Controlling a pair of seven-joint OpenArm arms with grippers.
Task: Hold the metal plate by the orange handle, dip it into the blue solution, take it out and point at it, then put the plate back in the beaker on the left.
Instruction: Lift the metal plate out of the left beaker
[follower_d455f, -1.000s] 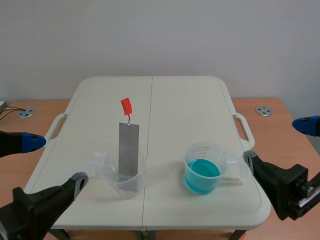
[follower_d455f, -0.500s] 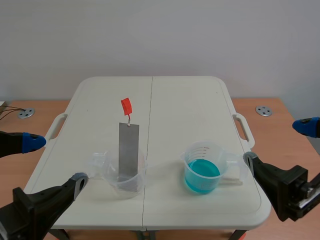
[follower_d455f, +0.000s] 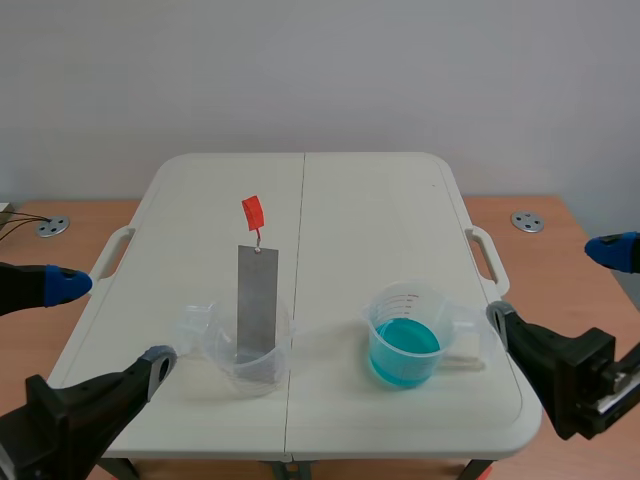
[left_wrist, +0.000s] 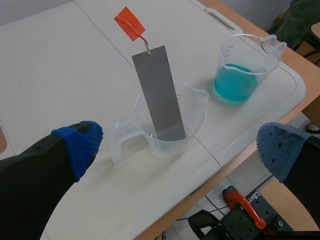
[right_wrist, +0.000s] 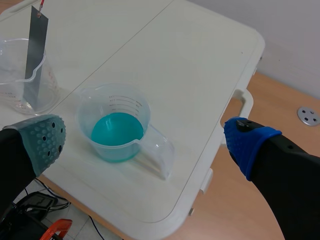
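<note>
Both claws are hanging low at the near edge of the worktop (follower_d455f: 370, 220), and neither is touching anything. Coming in from its own side, the left claw (follower_d455f: 113, 322) is holding its fingers spread wide, with nothing between the dotted pads. The right claw (follower_d455f: 553, 285) is likewise gaping wide and gripping nothing.

Ahead of the left claw, the metal plate (follower_d455f: 256, 300) is standing nearly upright in the clear beaker (follower_d455f: 225, 365) on the left. Its lower end is sitting inside the beaker, and its upper part is rising well above the rim. The orange handle (follower_d455f: 253, 212) is sticking up from the plate's top end on a short wire, well apart from either claw.

To the right of that beaker, the second clear beaker (follower_d455f: 385, 305) is sitting upright, with its grip pointing toward the right claw. The blue solution (follower_d455f: 404, 345) is filling only its lower part. The two beakers are standing apart, one on each side of the worktop's middle seam.
</note>
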